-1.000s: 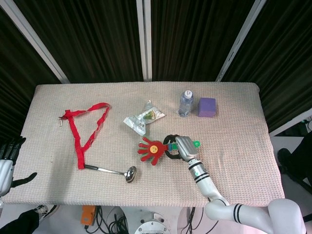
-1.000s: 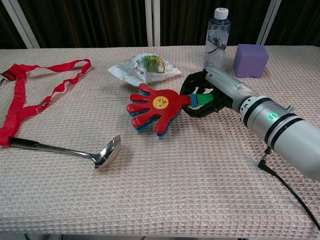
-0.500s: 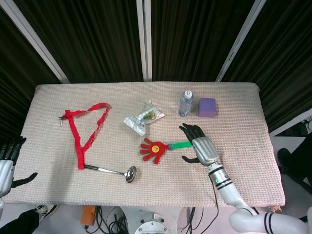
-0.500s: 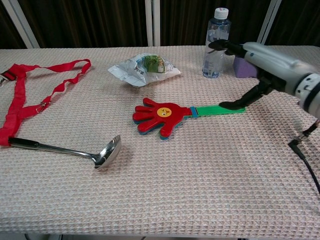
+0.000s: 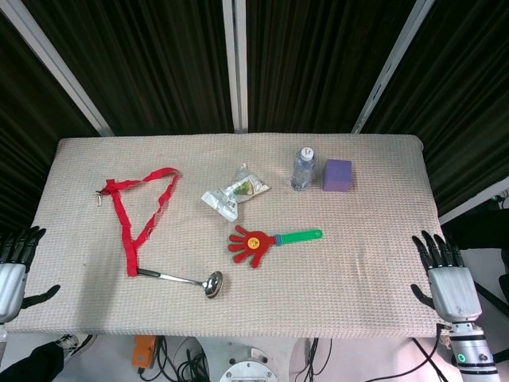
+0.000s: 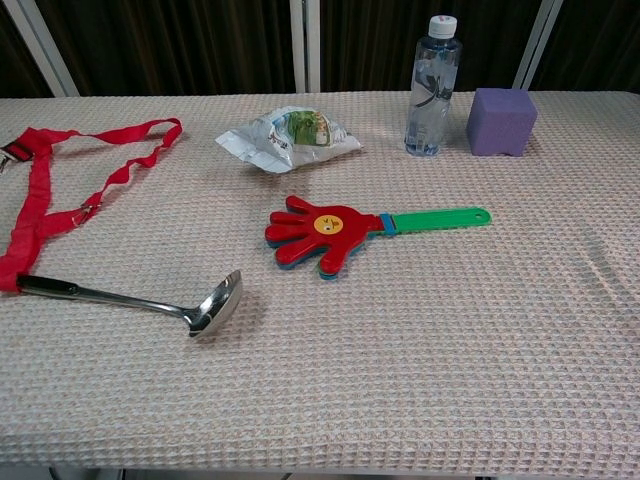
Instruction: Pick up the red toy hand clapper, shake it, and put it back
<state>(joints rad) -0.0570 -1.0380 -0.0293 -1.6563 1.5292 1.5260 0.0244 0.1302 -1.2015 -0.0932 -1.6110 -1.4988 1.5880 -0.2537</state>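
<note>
Viewing from the head camera: right hand (image 5: 449, 278) hangs off the table's right edge, fingers spread, holding nothing; left hand (image 5: 12, 267) likewise, empty. Red toy hand clapper (image 5: 270, 241) lies well to the right hand's left. Chest view: clapper flat, untouched; hands absent. Judgement: placement complete; keep clear.

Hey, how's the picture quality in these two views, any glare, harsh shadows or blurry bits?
Head view: even, soft light, everything sharp, only faint shadows; the curtains behind go near black. Chest view: crisp up close, a bright glint on the ladle bowl, a thin soft shadow under the clapper, highlights on the water bottle; the table edges bow slightly, as a wide lens gives. No motion blur in either.
</note>
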